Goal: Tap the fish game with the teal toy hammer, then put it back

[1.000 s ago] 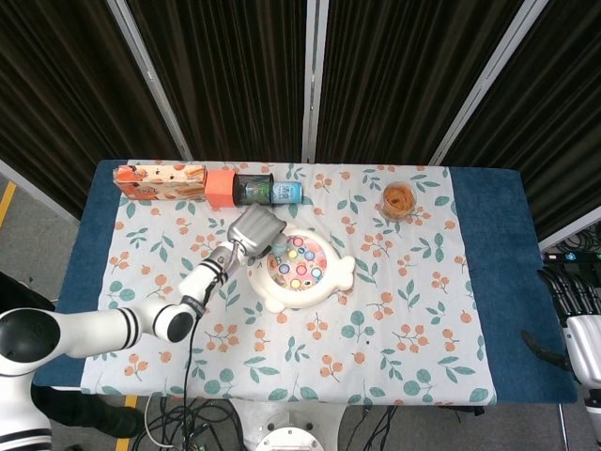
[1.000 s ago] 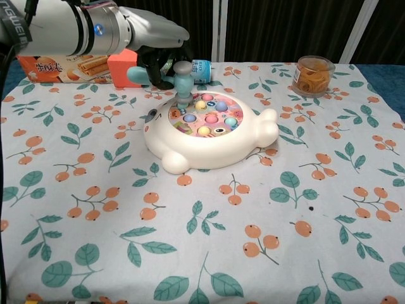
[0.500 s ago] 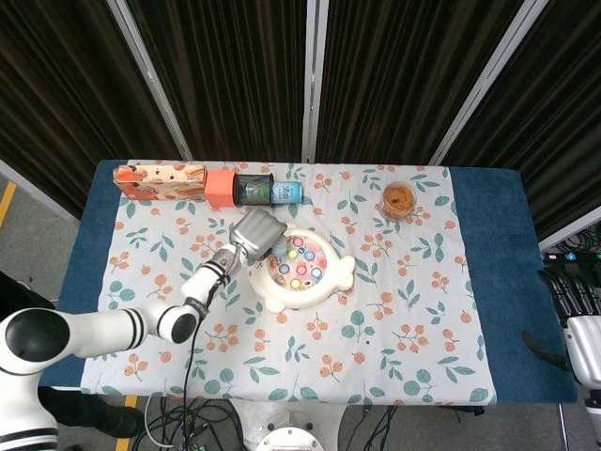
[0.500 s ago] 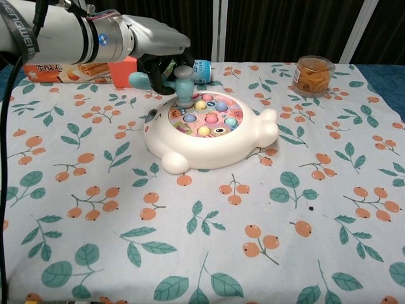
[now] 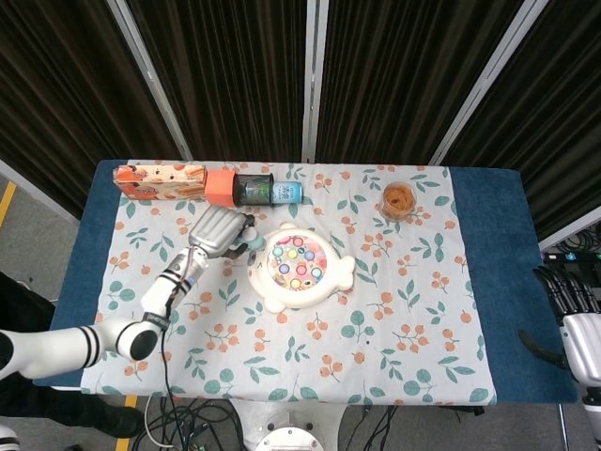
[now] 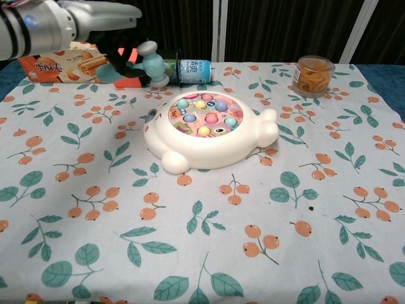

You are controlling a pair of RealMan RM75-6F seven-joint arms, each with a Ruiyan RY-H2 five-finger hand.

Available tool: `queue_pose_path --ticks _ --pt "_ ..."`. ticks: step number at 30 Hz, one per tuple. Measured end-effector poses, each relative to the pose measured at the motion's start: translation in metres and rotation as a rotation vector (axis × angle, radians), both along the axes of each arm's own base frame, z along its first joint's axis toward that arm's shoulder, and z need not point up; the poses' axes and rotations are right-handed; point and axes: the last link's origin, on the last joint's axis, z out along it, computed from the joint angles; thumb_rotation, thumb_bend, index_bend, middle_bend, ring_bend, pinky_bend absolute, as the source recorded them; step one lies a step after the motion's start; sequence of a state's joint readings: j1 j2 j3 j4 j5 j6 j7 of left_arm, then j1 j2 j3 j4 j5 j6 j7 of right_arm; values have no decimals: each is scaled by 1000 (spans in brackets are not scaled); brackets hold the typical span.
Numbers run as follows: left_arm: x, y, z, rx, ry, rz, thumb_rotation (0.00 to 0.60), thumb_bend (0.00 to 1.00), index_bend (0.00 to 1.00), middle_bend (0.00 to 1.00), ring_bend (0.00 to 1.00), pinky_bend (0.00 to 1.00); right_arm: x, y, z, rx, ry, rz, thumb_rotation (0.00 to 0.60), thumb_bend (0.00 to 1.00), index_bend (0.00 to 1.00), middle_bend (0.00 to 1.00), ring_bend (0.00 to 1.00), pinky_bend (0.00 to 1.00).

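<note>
The left hand (image 6: 117,44) grasps the teal toy hammer (image 6: 152,62) in its fingers, held off the worktop (image 6: 266,240) just left of and behind the fish game (image 6: 205,130). The orange box (image 6: 60,64) lies behind it. The right hand (image 5: 568,296) sits well right of the game; I can't tell its fingers' state.

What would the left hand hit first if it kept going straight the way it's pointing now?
Probably the clear canister lying on its side behind the fish game. The left hand, holding the teal toy hammer, points toward it; depth is uncertain.
</note>
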State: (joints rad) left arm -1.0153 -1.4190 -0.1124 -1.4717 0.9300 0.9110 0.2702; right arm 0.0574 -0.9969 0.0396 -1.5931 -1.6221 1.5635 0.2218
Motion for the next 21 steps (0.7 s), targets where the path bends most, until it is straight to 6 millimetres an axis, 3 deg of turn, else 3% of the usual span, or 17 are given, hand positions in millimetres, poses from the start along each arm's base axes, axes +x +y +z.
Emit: queue_pose_path --ticks 7,10,16,21 --pt "-66 -21 -4 30 -99 81 600 570 621 616 504 542 3 -2 -2 9 2 2 600 143 0 88 0 0" --pt "-83 -26 -13 22 -85 92 600 526 600 601 485 513 3 -1 -3 9 4 -1 600 144 0 89 0 0" --pt "-101 -30 -29 -13 -18 103 600 428 556 561 442 474 5 -2 -4 10 8 -2 600 143 0 89 0 0" --pt "-104 -31 -32 -29 9 102 600 329 489 515 402 454 5 -1 -4 10 8 -9 600 143 0 89 0 0"
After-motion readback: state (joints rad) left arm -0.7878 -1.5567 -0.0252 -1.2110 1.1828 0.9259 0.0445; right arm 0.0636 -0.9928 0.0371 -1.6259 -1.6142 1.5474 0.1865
